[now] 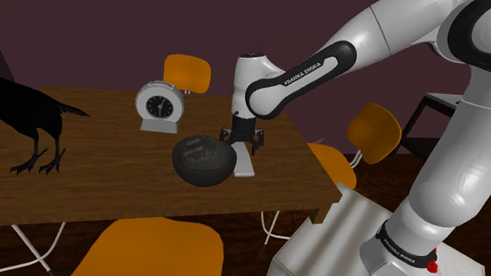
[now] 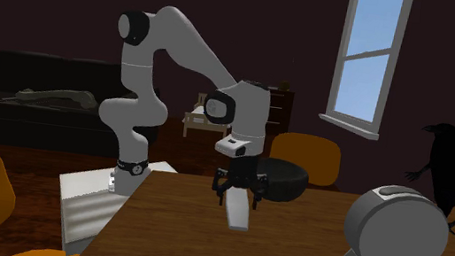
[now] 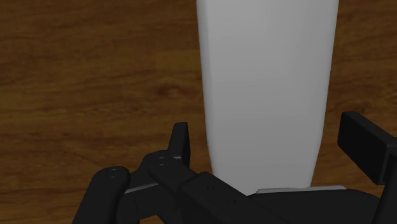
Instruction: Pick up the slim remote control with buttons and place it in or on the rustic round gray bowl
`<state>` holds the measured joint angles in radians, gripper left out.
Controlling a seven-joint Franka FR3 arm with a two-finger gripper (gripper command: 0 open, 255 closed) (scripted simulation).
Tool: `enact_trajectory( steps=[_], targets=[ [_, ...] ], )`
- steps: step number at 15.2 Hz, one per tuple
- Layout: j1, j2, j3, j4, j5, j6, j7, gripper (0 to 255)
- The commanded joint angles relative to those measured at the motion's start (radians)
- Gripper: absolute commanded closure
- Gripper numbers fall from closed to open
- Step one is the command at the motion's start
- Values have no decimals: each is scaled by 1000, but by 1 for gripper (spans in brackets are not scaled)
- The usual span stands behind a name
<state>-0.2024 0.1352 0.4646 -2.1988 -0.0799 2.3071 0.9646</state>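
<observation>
The black gripper [image 1: 242,134] hangs open astride the slim, plain white remote [image 3: 267,76] lying flat on the brown wooden desk [image 1: 103,177]. Its fingers flank the narrow sides, seemingly ready to close. The dark grey round bowl [image 1: 200,172] sits just beside.

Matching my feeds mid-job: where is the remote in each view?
Shoulder view: pale remote lies centre, just right of the dark bowl.
Second exterior view: remote lies centre, left of and nearer than the bowl.
Wrist view: remote between the open fingers, untouched.
Shared landmark: the pincer straddling it.
</observation>
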Motion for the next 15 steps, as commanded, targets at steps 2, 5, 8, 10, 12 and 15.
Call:
enact_trajectory(
  steps=[2,5,8,10,12,15],
  targets=[
    [0,0,0,0,0,0,0,255],
    [0,0,0,0,0,0,0,255],
    [0,0,0,0,0,0,0,255],
    [0,0,0,0,0,0,0,255],
    [-2,-18,2,9,12,-25,-8,255],
    [-5,-44,5,24,29,-62,-20,255]
  ],
)
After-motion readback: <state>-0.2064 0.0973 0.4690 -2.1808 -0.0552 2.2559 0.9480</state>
